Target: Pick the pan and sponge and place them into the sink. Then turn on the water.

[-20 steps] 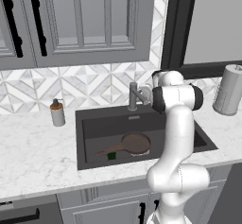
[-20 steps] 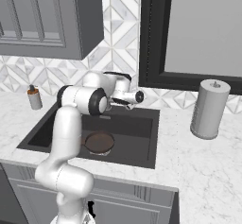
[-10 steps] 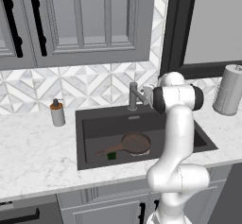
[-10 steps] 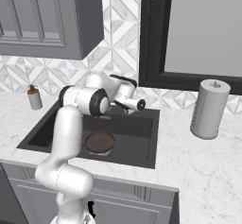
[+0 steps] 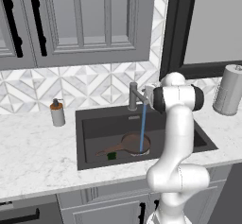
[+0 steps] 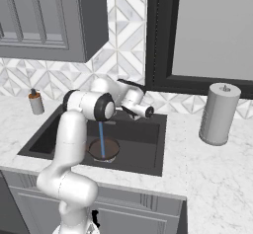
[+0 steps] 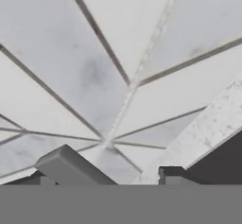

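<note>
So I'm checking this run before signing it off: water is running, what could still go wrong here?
The gripper sits right by the faucet, so pulling back could knock the handle and cut the water. The stream lands in the pan, so it may splash over the sink rim.

The sink [image 6: 148, 151] is a dark basin set in the marble counter [image 6: 217, 174]. A thin blue stream of water [image 6: 102, 139] falls straight down into it and lands on the pan [image 6: 109, 148], which lies on the sink floor near its front. The white arm [image 6: 74, 129] bends over the sink's near left part, its hand reaching to the sink's back rim below the tiled wall [image 6: 126, 16]. A soap bottle [image 6: 35, 101] stands left of the sink, a paper towel roll [image 6: 219, 113] right of it.
</note>
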You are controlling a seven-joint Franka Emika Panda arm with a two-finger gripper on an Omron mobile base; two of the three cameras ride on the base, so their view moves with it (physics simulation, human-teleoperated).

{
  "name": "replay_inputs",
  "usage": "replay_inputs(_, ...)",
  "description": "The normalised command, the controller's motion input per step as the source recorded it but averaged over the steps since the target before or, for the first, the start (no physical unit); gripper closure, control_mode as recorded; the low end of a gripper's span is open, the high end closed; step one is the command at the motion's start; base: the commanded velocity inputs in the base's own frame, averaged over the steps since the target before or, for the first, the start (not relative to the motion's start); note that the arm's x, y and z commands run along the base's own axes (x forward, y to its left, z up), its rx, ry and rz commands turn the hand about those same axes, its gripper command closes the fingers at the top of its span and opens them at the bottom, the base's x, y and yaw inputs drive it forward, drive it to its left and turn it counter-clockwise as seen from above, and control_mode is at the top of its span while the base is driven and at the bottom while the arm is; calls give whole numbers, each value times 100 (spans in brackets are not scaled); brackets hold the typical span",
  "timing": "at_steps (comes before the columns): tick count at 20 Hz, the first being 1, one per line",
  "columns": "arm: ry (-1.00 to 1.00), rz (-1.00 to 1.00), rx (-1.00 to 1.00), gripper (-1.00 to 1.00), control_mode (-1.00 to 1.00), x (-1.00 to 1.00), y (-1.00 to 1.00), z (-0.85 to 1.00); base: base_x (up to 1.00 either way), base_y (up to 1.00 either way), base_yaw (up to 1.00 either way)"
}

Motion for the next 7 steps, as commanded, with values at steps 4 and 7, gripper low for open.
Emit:
replay_inputs(4, 0, 0, 0, 100, -100, 0, -5, -19, 0, 0, 0)
replay_inputs(7, 0, 0, 0, 100, -100, 0, -7, -6, 0, 0, 0)
